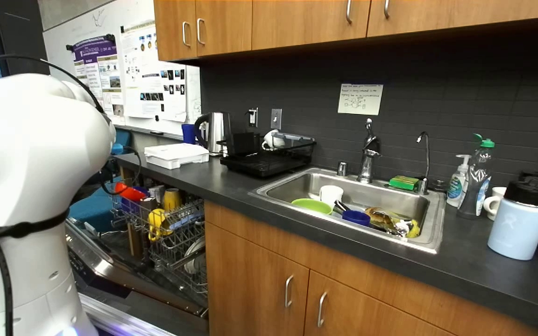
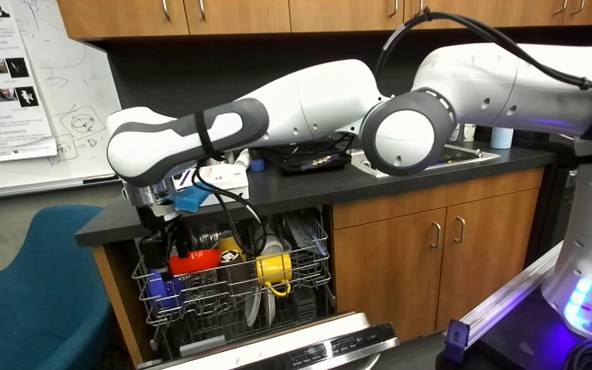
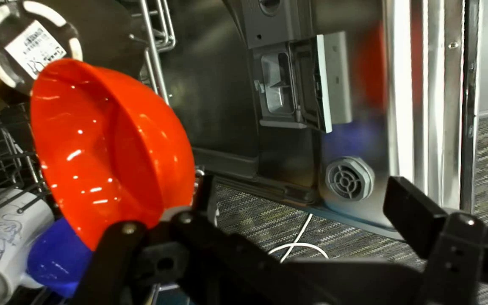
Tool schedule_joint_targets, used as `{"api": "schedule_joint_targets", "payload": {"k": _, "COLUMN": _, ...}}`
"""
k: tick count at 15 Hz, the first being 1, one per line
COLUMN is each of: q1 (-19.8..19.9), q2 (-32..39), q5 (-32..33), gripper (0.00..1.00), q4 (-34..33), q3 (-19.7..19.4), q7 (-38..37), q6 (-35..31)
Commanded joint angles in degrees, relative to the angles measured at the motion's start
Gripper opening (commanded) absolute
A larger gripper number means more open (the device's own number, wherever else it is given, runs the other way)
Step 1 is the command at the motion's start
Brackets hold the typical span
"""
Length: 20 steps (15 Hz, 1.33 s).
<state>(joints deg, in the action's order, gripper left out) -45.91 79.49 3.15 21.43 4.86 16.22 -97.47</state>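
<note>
Red bowl (image 3: 110,148) just outside parted fingers (image 3: 413,216).

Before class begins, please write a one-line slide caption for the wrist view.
Open hand beside a red bowl, with a white mug in the dishwasher rack.

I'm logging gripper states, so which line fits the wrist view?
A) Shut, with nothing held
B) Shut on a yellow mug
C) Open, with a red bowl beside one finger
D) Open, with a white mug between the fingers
C: the gripper has its fingers wide apart, and the red bowl sits beside the one nearer the picture's left.
</note>
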Motion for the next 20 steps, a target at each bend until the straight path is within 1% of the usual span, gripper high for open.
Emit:
{"api": "schedule_joint_targets", "payload": {"k": 1, "q1": 0.14, "q2": 0.67, "q5": 0.83, "gripper": 1.00, "q4": -1.30, "q3": -0.45, "q7": 0.41, "q6": -0.02}}
{"api": "schedule_joint_targets", "payload": {"k": 14, "q1": 0.40, "q2": 1.65, "q5": 0.75, "gripper": 1.00, "q4": -1.34, "q3": -0.52, "q7": -0.12, "q6": -0.98}}
{"api": "schedule_joint_targets", "payload": {"k": 20, "q1": 0.13, "q2": 2.78, "q5": 1.62, "gripper": 1.00, "q4": -1.54, "q3": -1.50, "q7": 0.11, "q6": -2.00}}
